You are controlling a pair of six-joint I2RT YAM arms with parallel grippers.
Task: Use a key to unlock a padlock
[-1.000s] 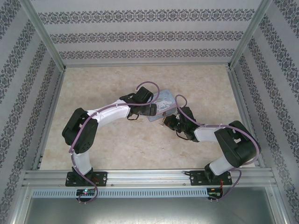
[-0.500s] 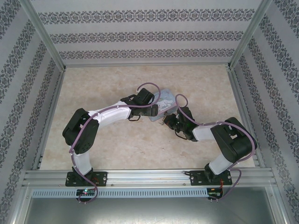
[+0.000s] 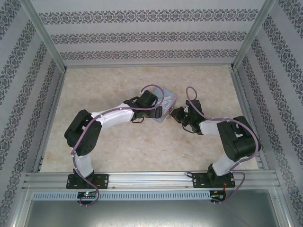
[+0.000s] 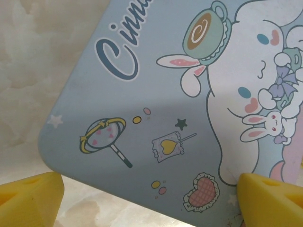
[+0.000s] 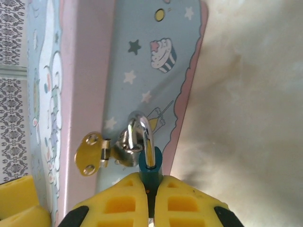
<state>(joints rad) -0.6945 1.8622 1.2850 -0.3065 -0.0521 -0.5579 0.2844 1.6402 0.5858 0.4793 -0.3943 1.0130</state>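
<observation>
Pinching the padlock (image 5: 149, 166): right gripper (image 5: 150, 183) has both yellow ribbed pads (image 5: 118, 203) closed flat on the lock body. The lock hangs off the side wall of the tin (image 3: 166, 104), on its right side, mid-table.

Tin: rectangular with rounded corners. Lid is down, so I can't tell what's inside. Glossy pastel blue painted metal, with a pink band along the lid edge and pink scalloped trim low on the wall. Lid art is a white long-eared cartoon dog, small bunnies, a teacup, a lollipop, a heart and cursive lettering. Side wall has stars and a cupcake.

Padlock: tiny next to the tin. Body is dark, teal-looking, seen edge-on and mostly hidden by the pads. Shackle (image 5: 141, 130) is a rounded loop of bright polished steel. It's threaded through the silver staple of a brass-coloured hasp (image 5: 91, 154) with two round holes. Can't tell if the shackle is latched or free.

Left gripper (image 4: 149, 201): spread wide at the tin's left-near side, holding nothing. The tin's rounded corner and one edge lie just ahead of the yellow tips. Can't tell if they touch.

Table (image 3: 113, 85): beige marbled top, matte. Walls (image 3: 142, 33): patterned wallpaper.
</observation>
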